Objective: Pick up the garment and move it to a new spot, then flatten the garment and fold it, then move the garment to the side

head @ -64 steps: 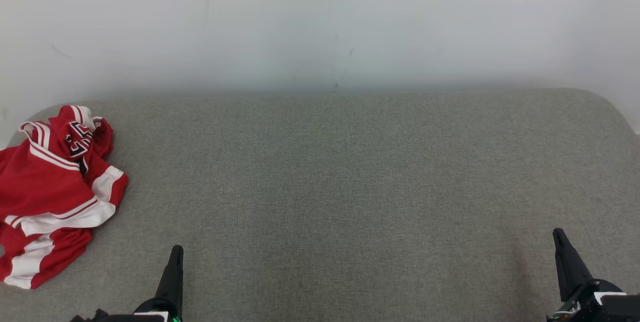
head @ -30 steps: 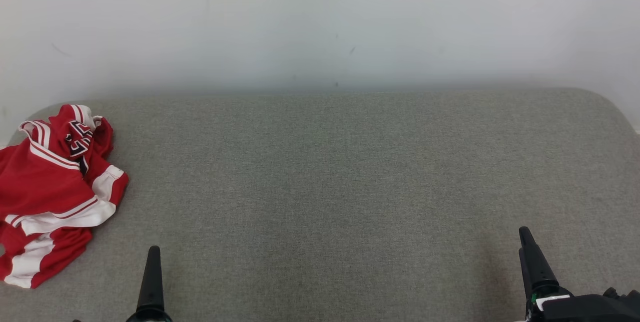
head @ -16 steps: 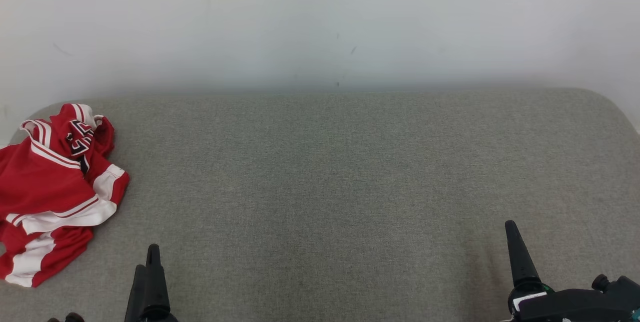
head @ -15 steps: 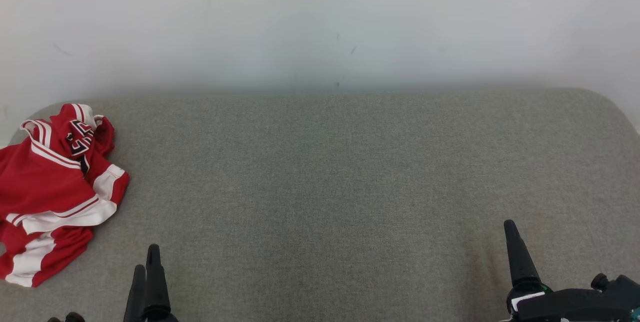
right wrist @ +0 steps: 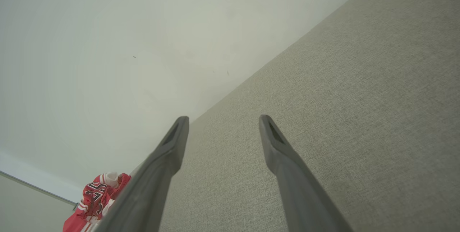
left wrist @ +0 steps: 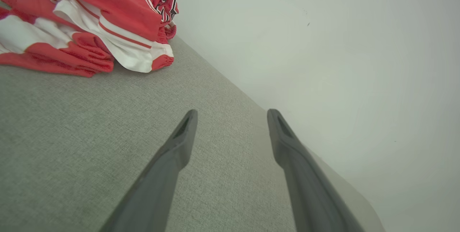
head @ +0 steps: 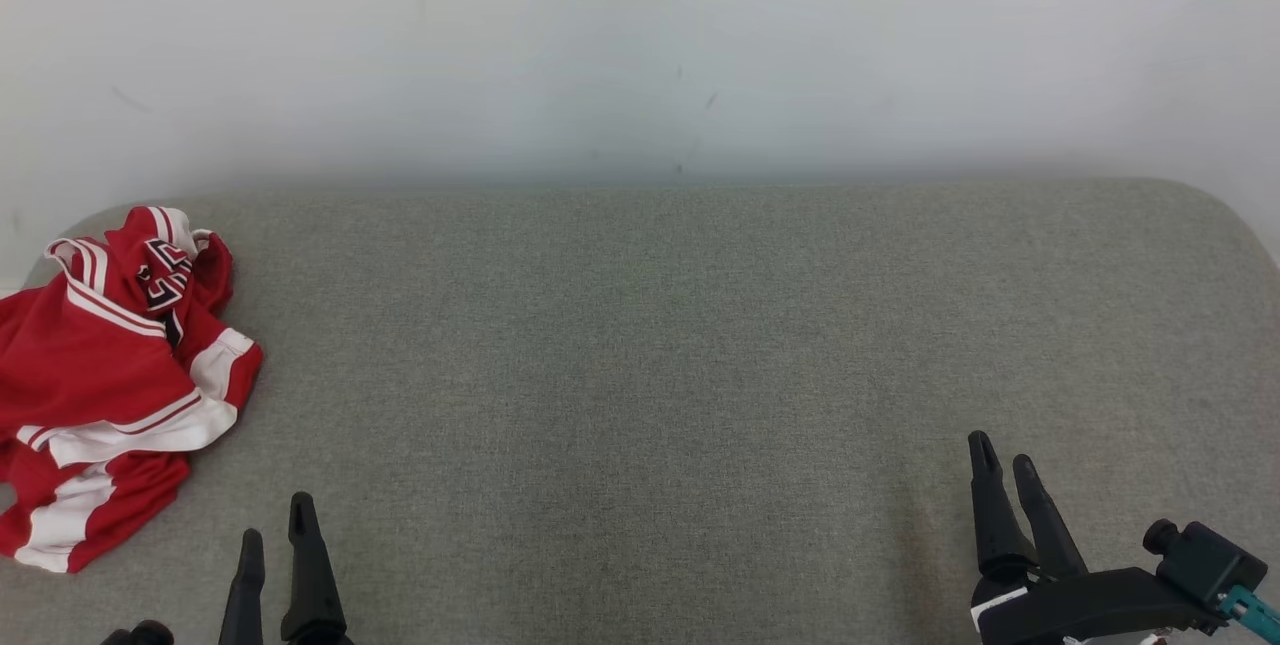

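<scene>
Left wrist view shows me garment (left wrist: 82, 27) folds; head view, left gripper (head: 274, 520), right gripper (head: 1001, 450) spread, empty; grey bench (head: 640, 345), white wall (head: 640, 45).

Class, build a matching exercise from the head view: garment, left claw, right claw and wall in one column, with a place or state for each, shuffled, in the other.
1 garment
2 left claw
3 right claw
4 wall

a lower right, open
b pale, behind the grey surface
c crumpled, far left
d lower left, open

Pairs: 1-c, 2-d, 3-a, 4-b
</scene>
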Tool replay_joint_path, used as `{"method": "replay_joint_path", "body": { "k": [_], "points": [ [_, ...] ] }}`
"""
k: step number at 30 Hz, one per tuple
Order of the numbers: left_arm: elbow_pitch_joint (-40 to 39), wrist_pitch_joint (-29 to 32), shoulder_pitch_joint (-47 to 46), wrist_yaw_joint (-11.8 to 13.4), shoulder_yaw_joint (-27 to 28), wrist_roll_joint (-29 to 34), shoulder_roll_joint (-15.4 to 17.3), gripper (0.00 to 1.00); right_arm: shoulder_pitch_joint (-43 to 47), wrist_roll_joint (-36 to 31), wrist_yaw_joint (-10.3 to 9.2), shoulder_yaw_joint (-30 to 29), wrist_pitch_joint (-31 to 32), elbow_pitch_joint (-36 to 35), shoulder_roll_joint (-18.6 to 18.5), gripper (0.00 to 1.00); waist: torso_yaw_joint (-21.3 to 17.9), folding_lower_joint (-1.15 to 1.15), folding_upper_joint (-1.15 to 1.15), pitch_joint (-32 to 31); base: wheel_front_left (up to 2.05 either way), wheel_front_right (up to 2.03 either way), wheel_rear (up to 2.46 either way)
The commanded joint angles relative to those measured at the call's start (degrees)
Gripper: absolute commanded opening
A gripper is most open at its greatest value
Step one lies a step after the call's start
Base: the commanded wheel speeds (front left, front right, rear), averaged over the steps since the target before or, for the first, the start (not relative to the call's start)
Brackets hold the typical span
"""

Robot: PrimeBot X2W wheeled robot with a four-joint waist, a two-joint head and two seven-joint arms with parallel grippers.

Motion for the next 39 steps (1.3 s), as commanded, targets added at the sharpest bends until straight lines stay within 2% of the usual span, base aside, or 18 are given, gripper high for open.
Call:
{"method": "replay_joint_path", "body": {
  "k": [1, 12, 29, 39],
  "points": [
    [-0.9, -0.6, 0.4, 0.5, 0.3, 2.7, 0.2, 1.0, -1.0, -2.7, 0.32, 0.4, -0.8, -0.4, -0.5, 1.0, 0.0, 0.0, 0.0, 0.0, 0.0, 0.0, 0.0],
    [-0.9, -1.8, 0.8, 1.8, 0.1, 14.8, 0.9, 1.0, -1.4, -11.8, 0.35, 1.7, -3.1, 0.3, -0.5, 1.0, 0.3, 0.0, 0.0, -0.2, 0.0, 0.0, 0.0],
    [-1.7, -3.5, 1.9, 1.9, 0.9, 26.1, 3.2, 1.0, -1.5, -23.0, 0.39, 2.0, -6.3, 0.6, -0.5, 1.0, 0.5, 0.0, 0.0, -0.7, 0.0, 0.0, 0.0],
    [-0.2, -4.3, 2.2, 0.0, -0.2, 30.9, 5.0, 1.0, -1.6, -27.8, 0.36, 2.0, -7.8, 1.0, -0.5, 1.0, 0.7, 0.0, 0.0, -1.0, 0.0, 0.0, 0.0]
  ]
}}
